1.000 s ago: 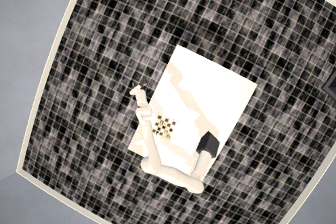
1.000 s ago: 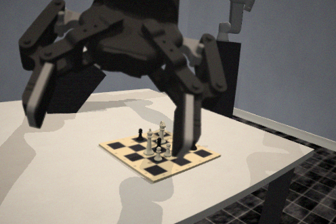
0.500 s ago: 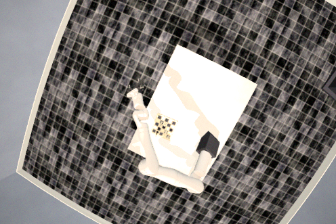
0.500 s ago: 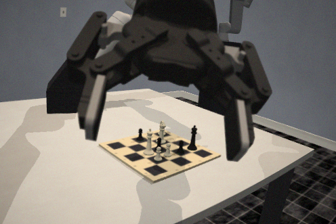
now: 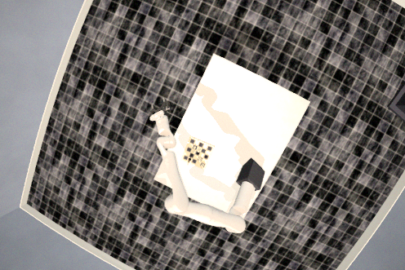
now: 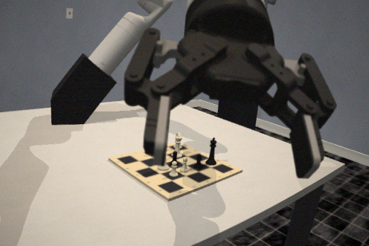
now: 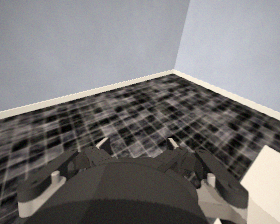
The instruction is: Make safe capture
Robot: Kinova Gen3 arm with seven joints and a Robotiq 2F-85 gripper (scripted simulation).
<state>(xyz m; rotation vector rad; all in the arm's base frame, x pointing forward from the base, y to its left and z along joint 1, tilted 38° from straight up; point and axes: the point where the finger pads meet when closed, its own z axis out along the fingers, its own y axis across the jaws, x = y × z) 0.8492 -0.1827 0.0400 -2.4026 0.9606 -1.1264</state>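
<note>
Holding our end effector (image 5: pixel 162 107) (image 6: pixel 236 159) (image 7: pixel 138 143) wide open beyond the surface (image 5: pixel 261 89) (image 6: pixel 93 192) (image 7: pixel 271 180), we grip nothing. Swinging back low could topple the black king (image 6: pixel 212 152), perhaps, since the wrist view misses the board (image 5: pixel 212 146) (image 6: pixel 169 198).

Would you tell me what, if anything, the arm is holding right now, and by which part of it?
Nothing is held: the hand is wide open, with no chess piece between its fingers.
</note>
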